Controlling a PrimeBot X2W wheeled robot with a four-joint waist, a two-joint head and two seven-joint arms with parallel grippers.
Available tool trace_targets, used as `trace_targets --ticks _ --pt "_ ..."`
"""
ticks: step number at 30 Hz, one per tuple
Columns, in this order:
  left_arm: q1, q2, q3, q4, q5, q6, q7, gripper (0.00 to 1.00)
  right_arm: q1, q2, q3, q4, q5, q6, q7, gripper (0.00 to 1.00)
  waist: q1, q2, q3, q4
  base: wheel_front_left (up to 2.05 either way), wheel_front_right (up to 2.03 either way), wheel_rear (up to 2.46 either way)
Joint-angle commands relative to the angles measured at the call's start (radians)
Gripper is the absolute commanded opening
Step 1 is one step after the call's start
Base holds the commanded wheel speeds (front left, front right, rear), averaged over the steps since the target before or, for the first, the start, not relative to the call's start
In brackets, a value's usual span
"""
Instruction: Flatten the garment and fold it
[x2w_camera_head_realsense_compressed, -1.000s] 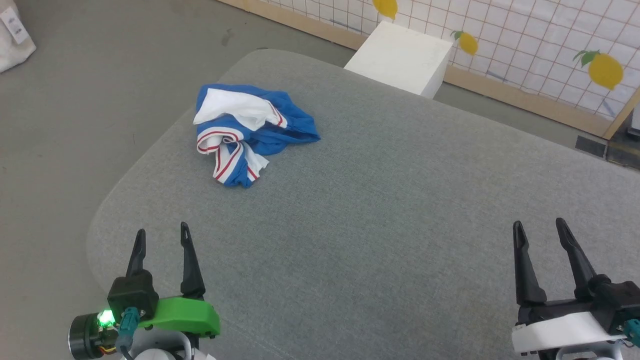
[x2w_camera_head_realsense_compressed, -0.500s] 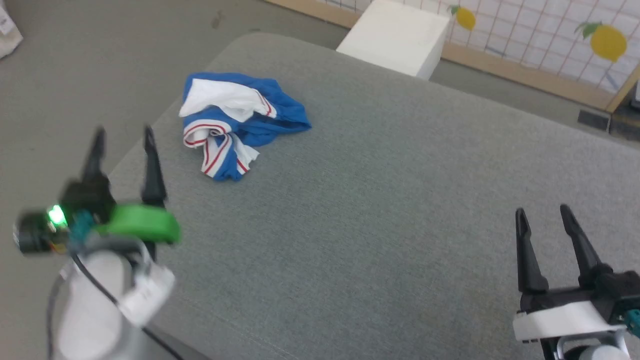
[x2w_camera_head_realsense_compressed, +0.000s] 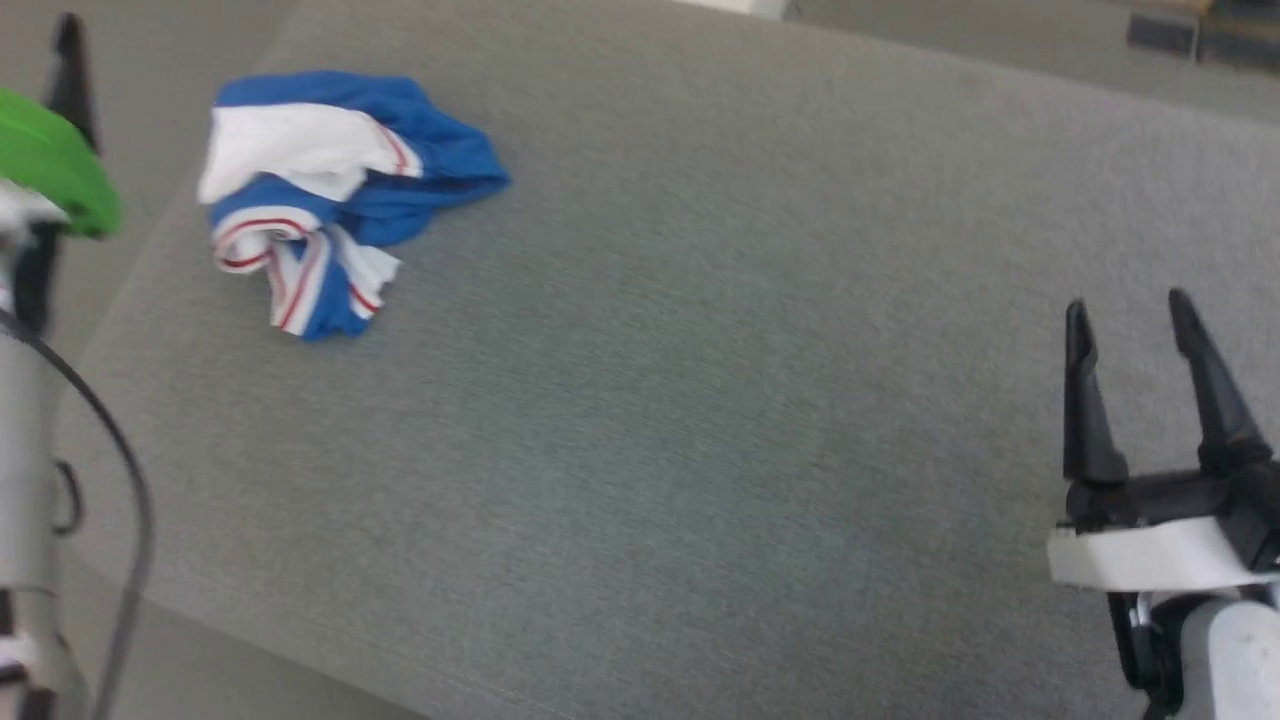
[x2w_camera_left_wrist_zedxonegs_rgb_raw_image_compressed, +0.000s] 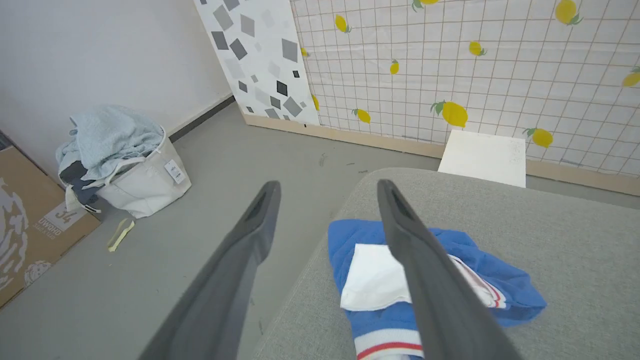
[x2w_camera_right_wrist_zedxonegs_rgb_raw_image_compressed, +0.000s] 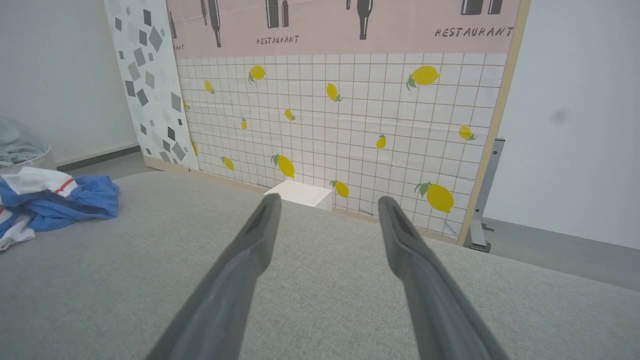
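Because the garment (x2w_camera_head_realsense_compressed: 350, 200) lies bunched in a heap near the far left corner of the grey padded surface (x2w_camera_head_realsense_compressed: 700, 420), much of it is folded out of sight, and the left gripper (x2w_camera_left_wrist_zedxonegs_rgb_raw_image_compressed: 325, 187) is cut off by the head view's left edge. Both it and the right gripper (x2w_camera_head_realsense_compressed: 1128, 305) stand spread wide and empty, the left above the surface's edge just beside the heap, the right well apart over broad bare cloth. Beyond lie grey floor (x2w_camera_left_wrist_zedxonegs_rgb_raw_image_compressed: 210, 160), a white box (x2w_camera_left_wrist_zedxonegs_rgb_raw_image_compressed: 482, 157) and a lemon-patterned wall panel (x2w_camera_right_wrist_zedxonegs_rgb_raw_image_compressed: 350, 125).
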Motion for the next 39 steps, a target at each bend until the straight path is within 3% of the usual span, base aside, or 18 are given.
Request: trace_targets --ticks 1,5,12,17,28,30,39 --pt "-0.042 0.019 -0.008 0.027 -0.038 -0.005 0.057 1.0 -0.026 -0.001 -0.003 -0.014 -0.012 -0.002 -0.005 1.0 -0.0002 0.0 0.128 -0.103 0.0 0.0 0.0" --pt "-0.113 0.07 -0.062 0.051 -0.241 -0.007 0.276 1.0 -0.065 -0.001 -0.008 -0.038 -0.02 -0.002 -0.005 1.0 -0.0002 0.0 0.2 -0.147 0.0 0.0 0.0" --pt "-0.124 0.274 -0.18 0.018 -0.493 -0.007 0.583 1.0 -0.116 -0.001 -0.01 -0.09 -0.031 -0.002 -0.005 1.0 -0.0002 0.0 0.316 -0.219 0.0 0.0 0.0" --pt "-0.119 0.335 -0.22 0.016 -0.585 -0.007 0.669 1.0 -0.139 -0.001 -0.017 -0.118 -0.039 -0.002 -0.005 1.0 -0.0002 0.0 0.368 -0.245 0.0 0.0 0.0" --pt "-0.084 0.338 -0.349 0.105 -0.59 -0.007 0.706 1.0 -0.157 -0.001 -0.009 -0.132 -0.053 -0.002 -0.005 1.0 -0.0002 0.0 0.394 -0.252 0.0 0.0 0.0" --pt "-0.084 0.337 -0.367 0.112 -0.6 -0.007 0.693 0.0 -0.156 -0.001 -0.011 -0.129 -0.054 -0.002 -0.005 1.0 -0.0002 0.0 0.386 -0.248 0.0 0.0 0.0" --pt "-0.093 0.392 -0.455 0.095 -0.597 -0.007 0.6 0.0 -0.134 -0.001 -0.002 -0.09 -0.035 -0.002 -0.005 1.0 -0.0002 0.0 0.256 -0.238 0.0 0.0 0.0"
